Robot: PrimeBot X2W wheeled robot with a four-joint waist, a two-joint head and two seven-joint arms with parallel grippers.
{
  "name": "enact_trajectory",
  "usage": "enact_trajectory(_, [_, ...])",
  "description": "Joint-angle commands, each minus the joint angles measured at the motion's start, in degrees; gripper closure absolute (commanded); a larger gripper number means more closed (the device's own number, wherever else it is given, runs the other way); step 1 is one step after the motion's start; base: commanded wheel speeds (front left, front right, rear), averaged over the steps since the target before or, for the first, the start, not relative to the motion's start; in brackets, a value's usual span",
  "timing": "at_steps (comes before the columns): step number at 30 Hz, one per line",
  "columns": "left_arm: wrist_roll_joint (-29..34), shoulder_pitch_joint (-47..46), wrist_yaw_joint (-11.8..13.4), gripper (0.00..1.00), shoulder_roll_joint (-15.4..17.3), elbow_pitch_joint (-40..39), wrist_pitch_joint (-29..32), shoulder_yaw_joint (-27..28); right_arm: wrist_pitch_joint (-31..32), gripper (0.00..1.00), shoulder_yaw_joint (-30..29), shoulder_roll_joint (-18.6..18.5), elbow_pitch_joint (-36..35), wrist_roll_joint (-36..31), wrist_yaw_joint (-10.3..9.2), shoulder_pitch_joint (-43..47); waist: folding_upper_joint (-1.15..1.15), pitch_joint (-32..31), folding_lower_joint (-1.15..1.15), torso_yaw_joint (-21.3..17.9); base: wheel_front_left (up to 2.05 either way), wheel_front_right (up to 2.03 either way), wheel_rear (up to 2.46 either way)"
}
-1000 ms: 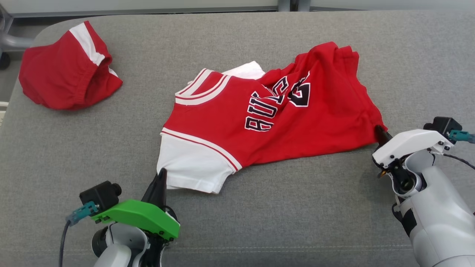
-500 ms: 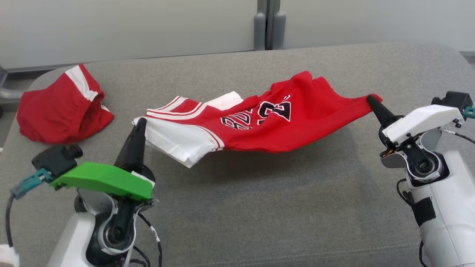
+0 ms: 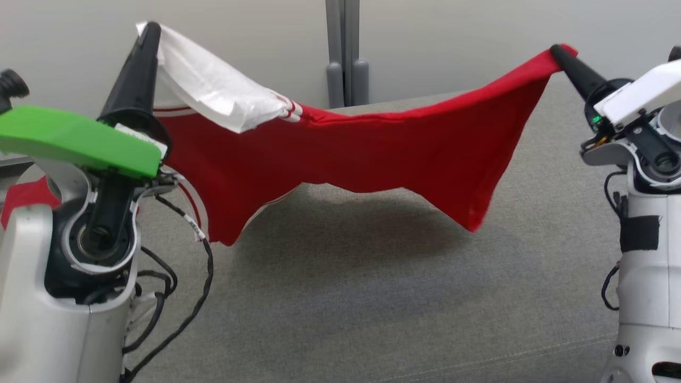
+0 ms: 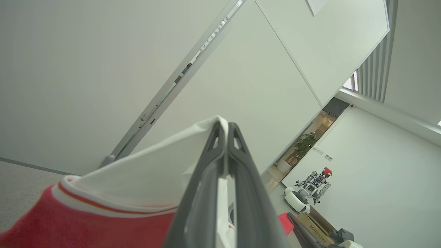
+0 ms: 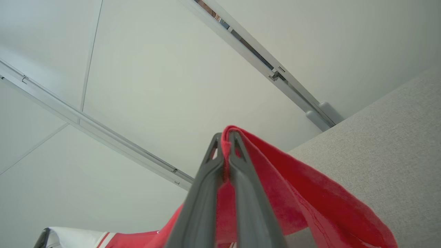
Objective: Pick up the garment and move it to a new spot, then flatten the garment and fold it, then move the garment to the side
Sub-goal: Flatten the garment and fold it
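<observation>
The garment [image 3: 362, 159], a red jersey with white sleeves and striped trim, hangs stretched in the air above the grey cushion. My left gripper [image 3: 150, 29] is shut on its white sleeve at the upper left of the head view. In the left wrist view that left gripper [image 4: 224, 126] pinches the white cloth of the garment [image 4: 144, 186] between its fingers. At the upper right my right gripper [image 3: 557, 51] is shut on the red hem corner. The right wrist view has the right gripper [image 5: 225, 136] clamped on the garment's red fabric [image 5: 303, 203].
The grey cushioned surface [image 3: 372, 298] lies below the hanging cloth. A second red piece [image 3: 24, 197] peeks out behind my left arm at the far left. A pale wall with a grey post [image 3: 346, 53] stands behind.
Both grippers have lifted the garment off the cushion, from lying crumpled to hanging spread between them. The head camera has tilted up, so the whole picture has shifted.
</observation>
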Motion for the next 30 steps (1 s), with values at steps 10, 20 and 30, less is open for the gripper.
enact_trajectory(10, [2.4, -16.0, 2.8, 1.00, 1.7, 9.1, 3.8, -0.6, 6.8, 1.00, -5.9, 1.1, 1.4, -10.2, 0.02, -12.6, 0.00, 2.1, 0.00, -1.8, 0.00, 0.00, 0.00])
enact_trajectory(20, [7.6, -35.8, 1.1, 1.00, 0.6, 28.1, 1.7, -2.9, -7.0, 1.00, -3.5, 1.1, 21.4, -18.8, 0.02, -33.5, 0.00, 14.2, 0.00, -1.0, 0.00, 0.00, 0.00])
enact_trajectory(30, [14.1, -57.8, -5.8, 1.00, -5.3, 45.9, -13.7, -3.8, -29.7, 1.00, -4.6, 1.0, 33.3, -29.4, 0.02, -53.1, 0.00, 25.4, 0.00, 4.1, 0.00, 0.00, 0.00])
